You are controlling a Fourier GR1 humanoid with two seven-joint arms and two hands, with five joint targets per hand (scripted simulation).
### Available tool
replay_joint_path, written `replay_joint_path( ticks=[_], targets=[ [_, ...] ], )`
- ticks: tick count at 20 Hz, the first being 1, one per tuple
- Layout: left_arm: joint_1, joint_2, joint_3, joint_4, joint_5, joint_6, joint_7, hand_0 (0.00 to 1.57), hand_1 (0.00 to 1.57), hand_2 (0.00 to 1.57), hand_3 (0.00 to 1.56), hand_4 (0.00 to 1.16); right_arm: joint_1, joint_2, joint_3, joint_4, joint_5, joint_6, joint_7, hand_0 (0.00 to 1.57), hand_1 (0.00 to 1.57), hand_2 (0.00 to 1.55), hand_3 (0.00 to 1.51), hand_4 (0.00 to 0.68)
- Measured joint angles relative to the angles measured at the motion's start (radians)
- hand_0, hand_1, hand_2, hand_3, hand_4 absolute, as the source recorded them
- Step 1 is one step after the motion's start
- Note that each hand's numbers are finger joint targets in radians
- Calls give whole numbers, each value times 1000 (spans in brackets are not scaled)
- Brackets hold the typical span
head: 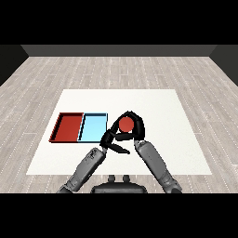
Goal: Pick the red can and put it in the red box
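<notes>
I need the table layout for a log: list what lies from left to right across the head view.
red tray → light blue tray → left hand → red can, with the right hand curled round it.

Single head view, high, looking down and forward across white table (158, 107)

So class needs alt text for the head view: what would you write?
The right robot hand curls round a red can above the white table, right of the light blue tray and red tray. The left robot hand sits just to the left of it.
</notes>
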Motion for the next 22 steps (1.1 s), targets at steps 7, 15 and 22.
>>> replay_joint_path(
  ticks=[7,15,22],
  targets=[
    [-48,15,-13,42,40,22,-29,0,0,0,0,0,-35,-10,42,7,-5,-43,5,1571,1571,1483,1408,649],
    [-52,19,-24,32,65,145,-41,1571,1571,1571,1502,1141,-48,-10,72,16,-33,-59,-9,1571,1571,1474,1399,630],
    [-61,23,-15,55,85,305,-40,1571,1571,1571,1497,1128,-41,-10,93,25,-68,-77,-33,1571,1571,1469,1398,626]
  ],
)
